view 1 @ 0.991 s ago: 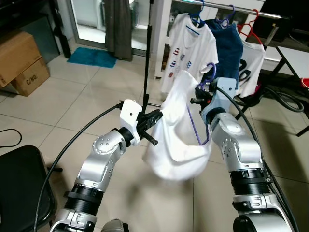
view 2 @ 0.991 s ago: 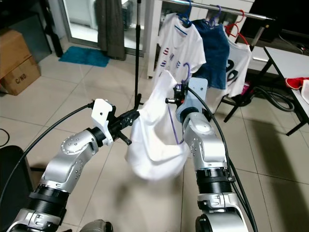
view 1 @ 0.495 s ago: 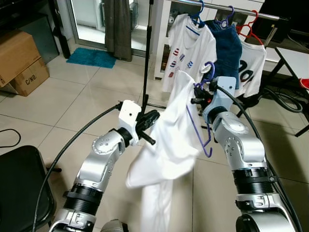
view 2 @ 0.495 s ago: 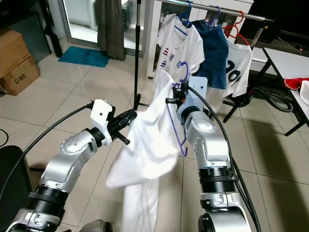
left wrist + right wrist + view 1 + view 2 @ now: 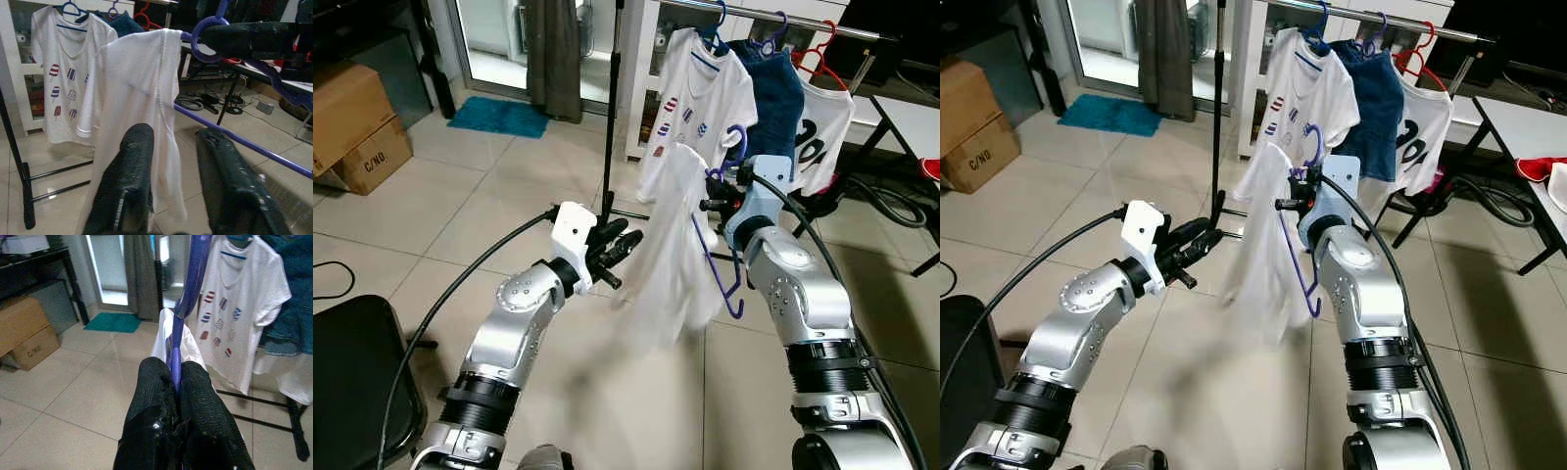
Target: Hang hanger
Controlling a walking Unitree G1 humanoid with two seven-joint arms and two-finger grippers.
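Right gripper point(image 5: 175, 382) was clamped on the purple hanger point(image 5: 717, 257), with a limp, light shirt point(image 5: 671, 245) on it, short of the rail point(image 5: 773, 14). Left gripper point(image 5: 171, 161) was open and empty. Best held by the stiff neck.

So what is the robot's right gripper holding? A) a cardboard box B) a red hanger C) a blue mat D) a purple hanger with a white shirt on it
D: the right gripper pinches the purple hanger, and the white shirt hangs from it.
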